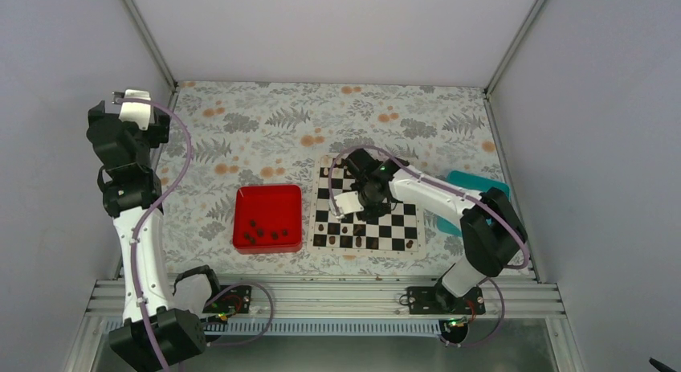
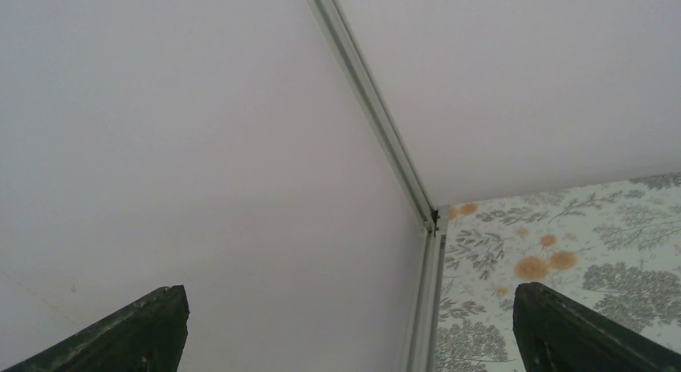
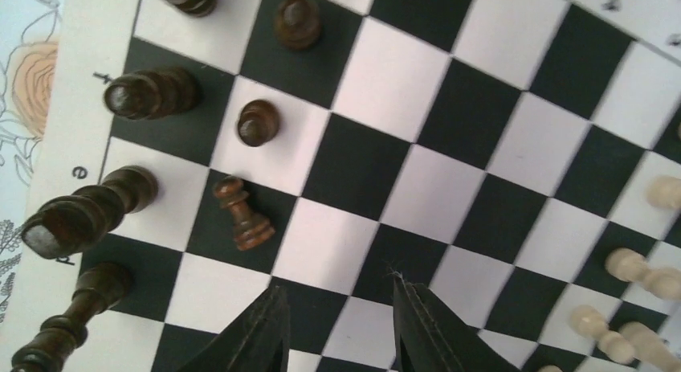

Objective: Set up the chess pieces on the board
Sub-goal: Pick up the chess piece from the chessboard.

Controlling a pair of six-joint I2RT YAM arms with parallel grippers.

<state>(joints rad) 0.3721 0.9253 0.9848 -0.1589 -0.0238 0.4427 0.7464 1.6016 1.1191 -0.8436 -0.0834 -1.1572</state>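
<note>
My right gripper (image 3: 337, 288) hung low over the board (image 3: 434, 187). Its two black wedge-shaped fingers (image 3: 261, 332) stood a narrow gap apart, with nothing between them but a dark square. Just ahead of the tips lay a dark pawn (image 3: 241, 215), turned wood with a glossy brown sheen, a round head and a flared base, on a black square and clear of both fingers. Beyond it were more of the dark chess pieces (image 3: 152, 92): two pawns on the next squares up, and taller, ringed pieces along the cream border, where small printed letters ran. The board looked flat and matte, like printed card, in black and cream checks. At its opposite edge sat the pale pieces (image 3: 642, 267), smooth and ivory-coloured.

From above, further dark pieces lay loose in the red tray (image 1: 269, 189), a shiny square plastic dish with rounded corners just left of the board. A teal tray (image 1: 474, 183) showed beyond the board's right side, partly hidden by the arm. Everything rested on a tablecloth (image 1: 281, 123) printed with grey leaves and orange blooms.

My left gripper (image 2: 347, 290) was raised at the far left corner. Its dark fingers were spread wide and held nothing, and it faced blank white walls and an aluminium strut (image 2: 377, 115).
</note>
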